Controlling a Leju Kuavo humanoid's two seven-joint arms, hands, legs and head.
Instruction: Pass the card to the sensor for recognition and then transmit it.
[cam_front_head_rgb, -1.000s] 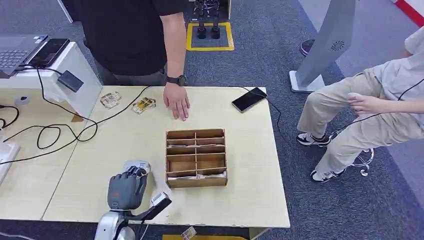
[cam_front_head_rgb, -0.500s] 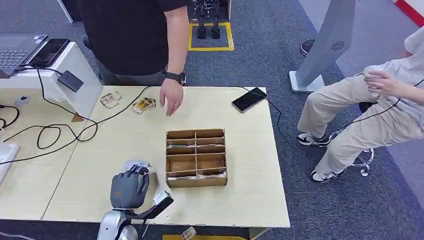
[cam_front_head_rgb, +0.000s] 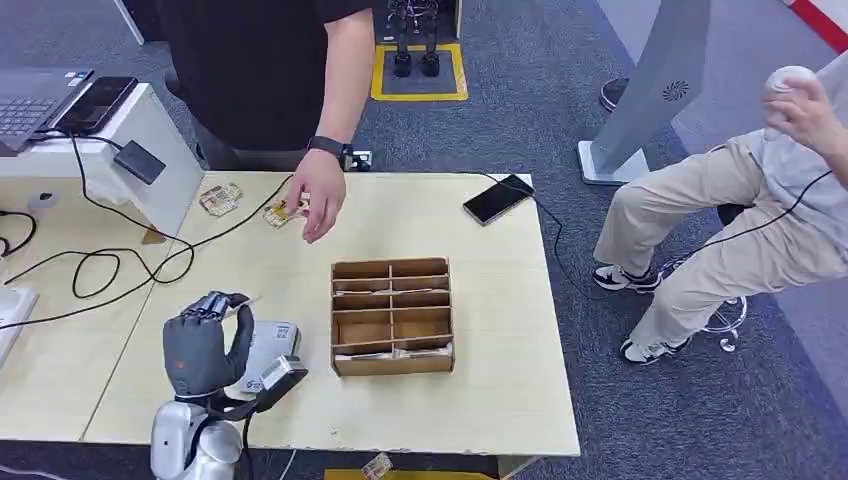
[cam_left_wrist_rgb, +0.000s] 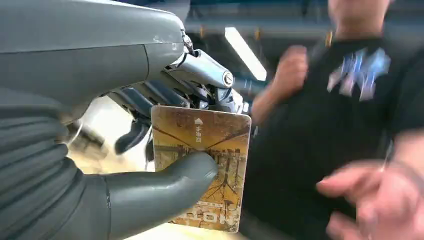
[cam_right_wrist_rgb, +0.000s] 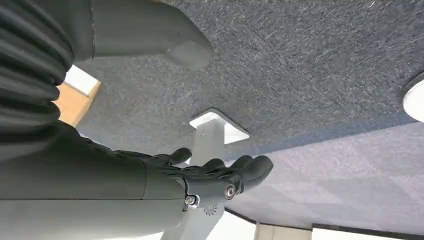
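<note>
A pale wooden table (cam_front_head_rgb: 500, 330) stands on grey-blue carpet (cam_front_head_rgb: 520, 110); a white stand (cam_front_head_rgb: 120, 130) sits at its far-left corner.

Pale wooden table (cam_front_head_rgb: 490, 330) with divided box (cam_front_head_rgb: 392, 315), phone (cam_front_head_rgb: 498, 199), cables (cam_front_head_rgb: 110, 265).

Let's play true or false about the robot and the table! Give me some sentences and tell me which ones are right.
1. The left hand holds a card. True.
2. The wooden box sits on the floor. False: it sits on the table.
3. A phone lies near the table's far edge. True.
4. The right hand holds a card. False: it holds nothing.
5. The standing person's hand is inside the wooden box. False: it hovers beyond the box.
</note>
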